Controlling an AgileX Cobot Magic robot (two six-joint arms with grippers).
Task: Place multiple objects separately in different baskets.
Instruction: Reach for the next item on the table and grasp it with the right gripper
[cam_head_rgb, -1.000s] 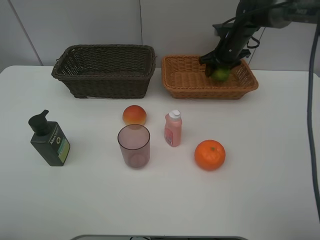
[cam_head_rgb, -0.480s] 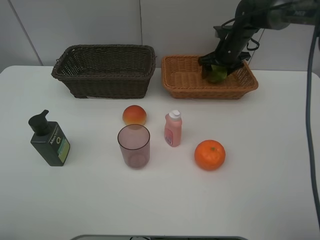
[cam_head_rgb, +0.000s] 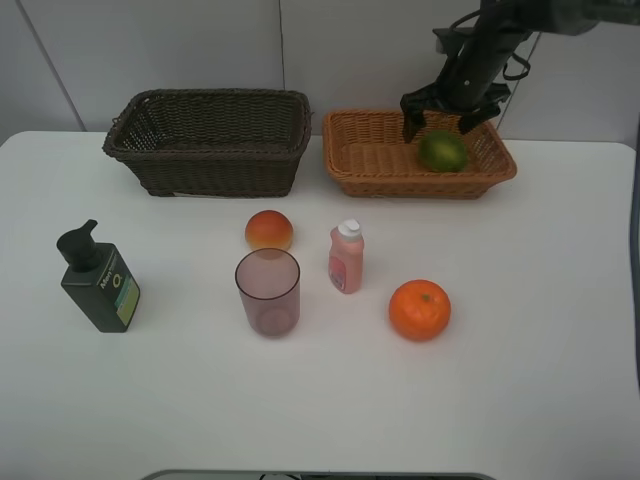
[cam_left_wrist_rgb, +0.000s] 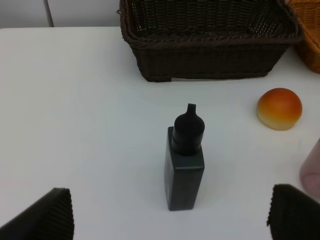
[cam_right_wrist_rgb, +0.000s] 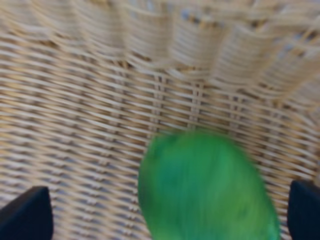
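Note:
The green fruit lies free in the light tan basket, near its right end. Just above it my right gripper hangs open; in the right wrist view the fruit sits on the weave between the spread fingertips. My left gripper is open, hovering short of the dark pump bottle, which stands upright on the table. The peach-like fruit, mauve cup, pink bottle and orange stand mid-table. Nothing shows inside the dark brown basket.
The two baskets stand side by side at the back of the white table, close to the wall. The pump bottle stands alone at the left. The left arm is out of the exterior high view.
My right gripper has opened and lifted a little, letting go of the green fruit, which now rests in the tan basket. Nothing else on the table has moved.

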